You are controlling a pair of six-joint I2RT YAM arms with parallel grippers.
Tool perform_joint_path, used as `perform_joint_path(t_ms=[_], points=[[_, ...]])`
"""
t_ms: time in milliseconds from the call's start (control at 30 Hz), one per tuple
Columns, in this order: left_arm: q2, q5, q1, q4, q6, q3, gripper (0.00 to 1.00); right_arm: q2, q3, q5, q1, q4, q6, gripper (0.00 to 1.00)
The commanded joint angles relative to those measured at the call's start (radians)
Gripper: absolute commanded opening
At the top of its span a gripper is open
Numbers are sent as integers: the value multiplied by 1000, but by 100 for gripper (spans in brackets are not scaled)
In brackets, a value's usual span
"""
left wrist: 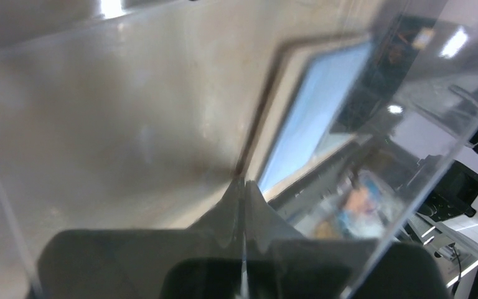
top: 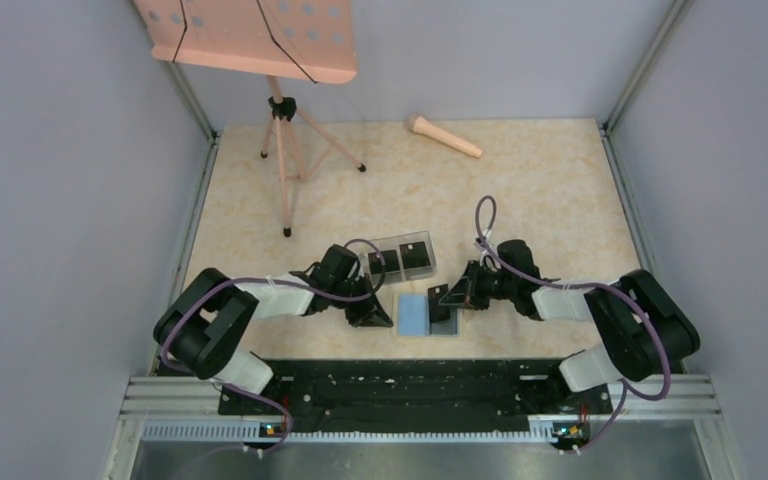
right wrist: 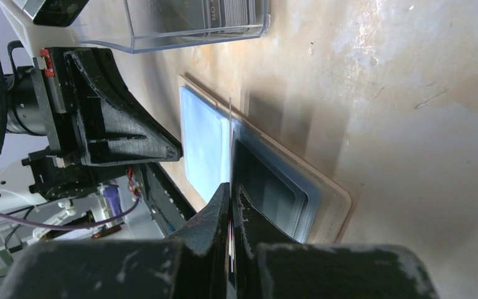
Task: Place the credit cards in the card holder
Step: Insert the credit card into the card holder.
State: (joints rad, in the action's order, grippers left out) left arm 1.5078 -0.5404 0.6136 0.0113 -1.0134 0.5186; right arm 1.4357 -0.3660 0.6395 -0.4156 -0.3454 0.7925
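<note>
Barely, card (right wrist: 230, 140) edge-on in right pincer (right wrist: 231, 187)

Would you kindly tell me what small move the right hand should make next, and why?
Probably ease the right hand down so the card slides into the card holder: the hand is shut on the card, edge-on over the open blue inside, seemingly not yet tucked in.

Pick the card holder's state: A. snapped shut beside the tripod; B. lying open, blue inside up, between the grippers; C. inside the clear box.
B: the card holder lies open, light blue inside facing up, between the left gripper and the right gripper.
</note>
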Motion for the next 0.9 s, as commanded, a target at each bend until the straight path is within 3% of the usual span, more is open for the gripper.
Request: perform_joint_path(t_ms=[0,600,767,867], points=[[43,-38,33,-65,-50,25,0,41,20,35,9,-115,39,0],[50,-2,99,-86,-105,80,0,80,81,35,-18,-254,145,0],[12,75,100,-231,-41,126,1,92,62,21,-32,-233,156,0],[-6,125,100,-349,24,171,17,105,57,16,-34,-224,154,0]])
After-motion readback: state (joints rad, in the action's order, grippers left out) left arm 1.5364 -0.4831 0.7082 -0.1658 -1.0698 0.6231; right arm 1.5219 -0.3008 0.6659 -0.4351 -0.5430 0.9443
